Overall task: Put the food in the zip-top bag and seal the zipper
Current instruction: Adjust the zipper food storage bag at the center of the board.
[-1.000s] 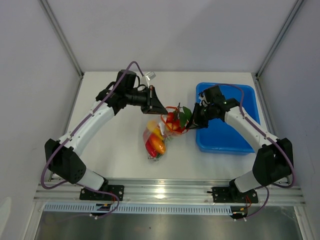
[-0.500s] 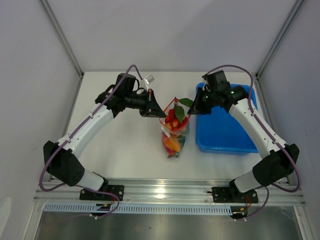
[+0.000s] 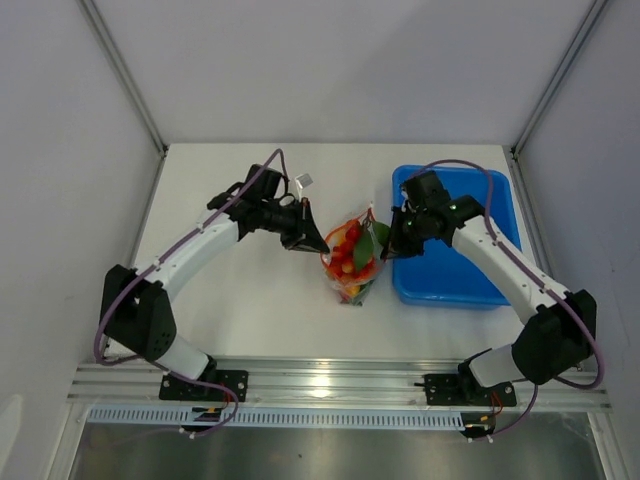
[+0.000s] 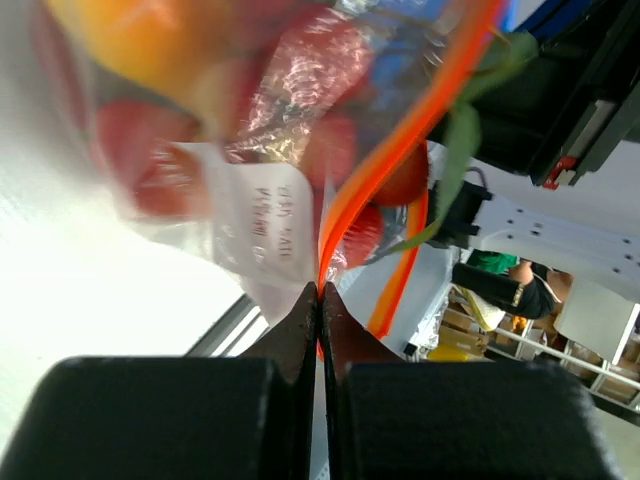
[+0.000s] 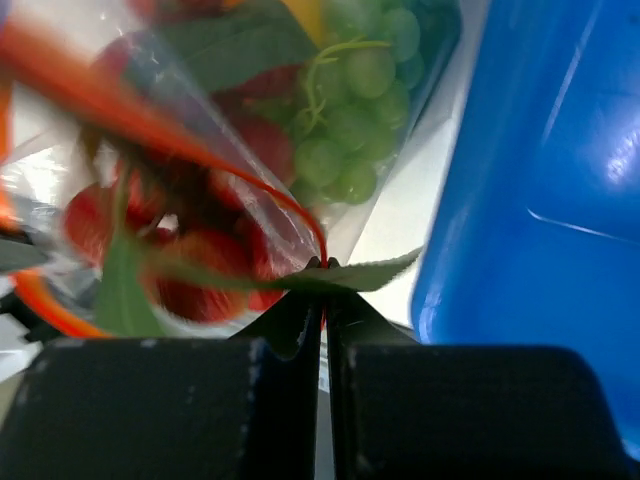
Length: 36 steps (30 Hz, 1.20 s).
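My left gripper (image 4: 320,300) and right gripper (image 5: 322,275) each pinch the zipper (image 4: 400,150). The zip-top bag (image 3: 352,268) with food (image 5: 350,130) is between their fingers, just beside the blue tub (image 3: 470,270).

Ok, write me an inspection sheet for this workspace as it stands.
Surface: white table, no spills seen.
Job's things: zip-top bag holds the food; zipper strips apart, mouth unsealed.
Clutter: blue tub right of the bag.
Grippers: left tool shut on the zipper; right tool shut on the zipper, a green leaf across its tips.
Cables: purple cables follow both arms, no snag seen.
Surroundings: white walls, metal rail at the near edge.
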Available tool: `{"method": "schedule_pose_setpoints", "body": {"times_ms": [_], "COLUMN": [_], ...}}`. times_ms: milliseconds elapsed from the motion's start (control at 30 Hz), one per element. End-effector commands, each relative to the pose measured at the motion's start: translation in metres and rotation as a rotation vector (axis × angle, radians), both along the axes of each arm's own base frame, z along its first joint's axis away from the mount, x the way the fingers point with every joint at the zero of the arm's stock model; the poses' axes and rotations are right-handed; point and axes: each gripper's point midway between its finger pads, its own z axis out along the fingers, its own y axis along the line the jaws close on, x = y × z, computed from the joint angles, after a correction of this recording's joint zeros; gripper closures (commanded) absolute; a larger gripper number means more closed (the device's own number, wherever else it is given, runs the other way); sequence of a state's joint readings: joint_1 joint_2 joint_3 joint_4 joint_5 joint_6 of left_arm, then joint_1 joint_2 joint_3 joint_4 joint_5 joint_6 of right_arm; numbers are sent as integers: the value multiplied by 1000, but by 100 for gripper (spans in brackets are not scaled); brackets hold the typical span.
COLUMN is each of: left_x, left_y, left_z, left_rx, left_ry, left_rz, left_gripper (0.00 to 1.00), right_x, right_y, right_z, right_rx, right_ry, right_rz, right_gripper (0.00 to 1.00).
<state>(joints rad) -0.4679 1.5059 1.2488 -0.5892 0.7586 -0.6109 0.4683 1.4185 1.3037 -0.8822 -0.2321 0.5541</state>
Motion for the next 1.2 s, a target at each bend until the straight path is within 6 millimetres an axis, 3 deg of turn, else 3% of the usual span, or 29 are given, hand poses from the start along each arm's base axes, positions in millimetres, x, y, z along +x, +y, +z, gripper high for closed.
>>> {"method": "schedule_pose_setpoints", "body": {"times_ms": [0, 33, 67, 133, 167, 267, 300, 333, 400, 433, 500, 533, 567, 667, 700, 733, 833, 867, 933, 967, 1000, 1100, 1167], "left_x": [20, 22, 27, 28, 27, 18, 17, 12, 11, 12, 11, 16, 20, 34, 38, 38, 45, 47, 39, 37, 28, 16, 14], "left_y": [2, 2, 1, 2, 1, 3, 3, 6, 7, 6, 5, 3, 3, 6, 7, 6, 4, 3, 6, 6, 9, 13, 13], "left_z": [3, 5, 22, 37, 50, 88, 98, 109, 109, 104, 76, 71, 38, -7, -12, -13, 21, 45, 74, 95, 112, 133, 124], "left_rx": [24, 30, 18, 8, -11, -64, -80, -96, -101, -99, -74, -80, -37, 40, 46, 41, 2, -20, -49, -75, -98, -138, -139], "left_ry": [-73, -73, -107, -133, -151, -206, -225, -254, -258, -250, -189, -202, -152, -85, -64, -48, -119, -160, -204, -239, -267, -296, -275], "left_rz": [15, 21, 29, 41, 40, 46, 54, 59, 65, 64, 61, 58, 66, 75, 79, 77, 90, 92, 95, 95, 101, 110, 107], "left_gripper": [99, 100, 99, 100, 99, 99, 99, 99, 99, 99, 100, 99, 99, 99, 99, 99, 99, 99, 99, 99, 99, 100, 99], "right_x": [15, 18, 24, 32, 37, 35, 36, 32, 28, 27, 27, 30, 32, 37, 40, 44, 48, 55, 51, 52, 50, 36, 31], "right_y": [1, 1, 1, 3, 5, 8, 14, 15, 19, 19, 18, 17, 15, 14, 13, 14, 13, 15, 13, 18, 19, 26, 28], "right_z": [1, 5, 20, 37, 62, 96, 123, 130, 141, 138, 123, 100, 89, 43, 33, 35, 52, 77, 98, 129, 138, 160, 161], "right_rx": [-23, -31, -29, -31, -17, 1, 33, 38, 65, 68, 55, 29, 16, -16, -35, -41, -55, -37, -30, 13, 28, 75, 97], "right_ry": [-83, -98, -129, -163, -211, -242, -293, -292, -296, -289, -269, -245, -240, -182, -162, -171, -205, -259, -267, -319, -323, -320, -309], "right_rz": [24, 31, 29, 36, 39, 42, 46, 51, 51, 49, 47, 45, 42, 50, 56, 61, 76, 69, 73, 77, 81, 94, 91], "right_gripper": [100, 100, 100, 100, 100, 100, 100, 100, 100, 100, 100, 100, 100, 100, 100, 100, 100, 100, 100, 100, 100, 100, 100]}}
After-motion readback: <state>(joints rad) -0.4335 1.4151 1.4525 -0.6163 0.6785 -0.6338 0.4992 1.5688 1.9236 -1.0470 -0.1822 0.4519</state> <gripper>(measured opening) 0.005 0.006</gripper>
